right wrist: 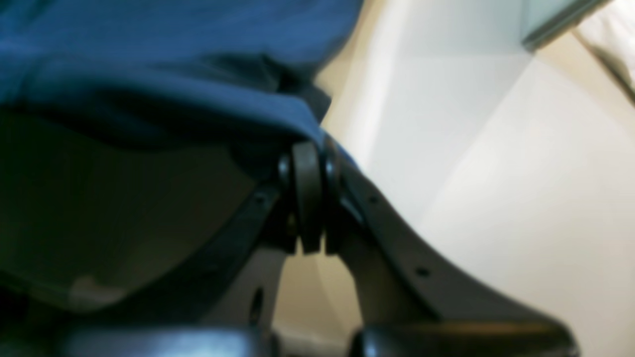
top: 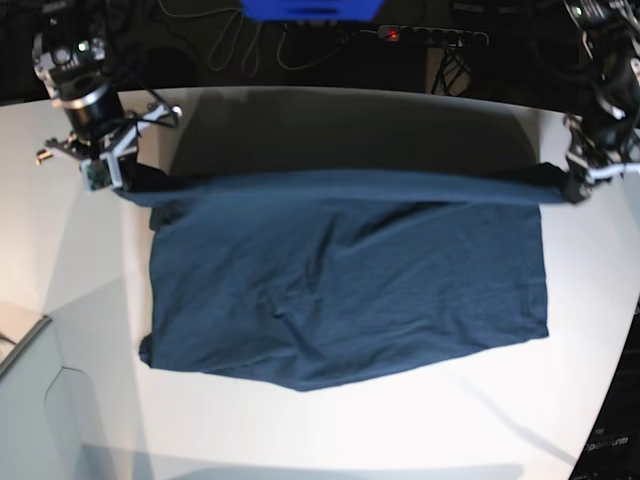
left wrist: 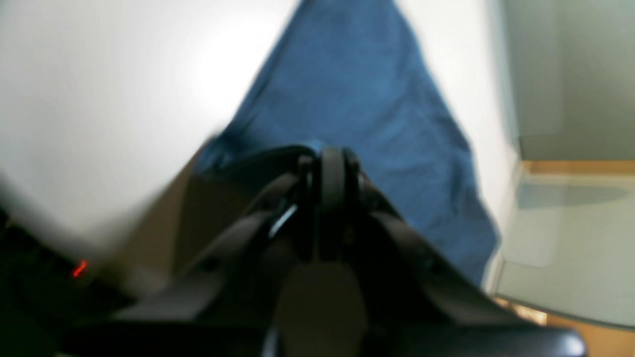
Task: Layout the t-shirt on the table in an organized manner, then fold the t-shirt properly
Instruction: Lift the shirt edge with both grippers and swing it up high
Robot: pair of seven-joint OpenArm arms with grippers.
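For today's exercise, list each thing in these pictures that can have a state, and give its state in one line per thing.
t-shirt: far edge lifted and stretched taut between the two grippers, the rest lying wrinkled on the table.
left gripper: shut on one corner of the t-shirt's lifted edge.
right gripper: shut on the other corner of that edge.
table: bears the near part of the t-shirt.

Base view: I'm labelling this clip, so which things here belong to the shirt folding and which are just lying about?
Part of the job:
- t-shirt, far edge lifted
- table
- left gripper, shut on the t-shirt
- right gripper, shut on the t-shirt

Just lying about:
- power strip behind the table
- cables beside it
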